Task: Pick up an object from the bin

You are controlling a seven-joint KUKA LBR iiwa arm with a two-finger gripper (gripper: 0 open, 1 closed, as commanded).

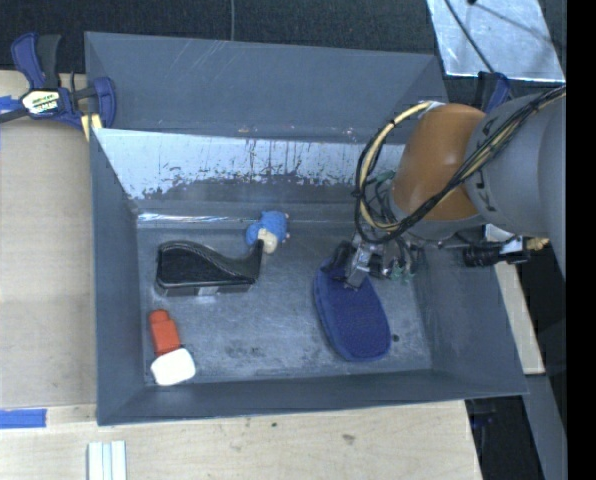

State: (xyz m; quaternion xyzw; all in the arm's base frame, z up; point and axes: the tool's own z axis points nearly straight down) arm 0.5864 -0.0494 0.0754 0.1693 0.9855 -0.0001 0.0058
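At the left of the frame, close to the lower left corner of the floor of the bin [113, 298], lies an orange stick with a white cap [168, 348]. A little above it rests a black object with a curved handle [200, 266], somewhat like a stapler. Near the right end of this handle there is a small blue and cream piece [266, 231]; whether the two touch, I cannot tell.

Right of the centre lies a dark blue oval pad [356, 320]. It is flat on the floor, with its long side running from upper left to lower right. The tool [356, 268] stands at the upper end of this pad, very low. It may be touching the pad, but this cannot be decided. Also I cannot tell if the tool is released or clenched.

In my judgement the step in hand is placing the tool for a grasp on the pad, as the pad is not yet lifted. The next move calls for a firm pinch on the upper edge. The pad looks thin and soft, so it offers little to grip. After that comes a straight lift, kept away from the right wall.

The arm enters from the right of the frame, over the right rim. Its wrist, under the orange cover [440, 163] with looped cables [373, 163], bends down and to the left.
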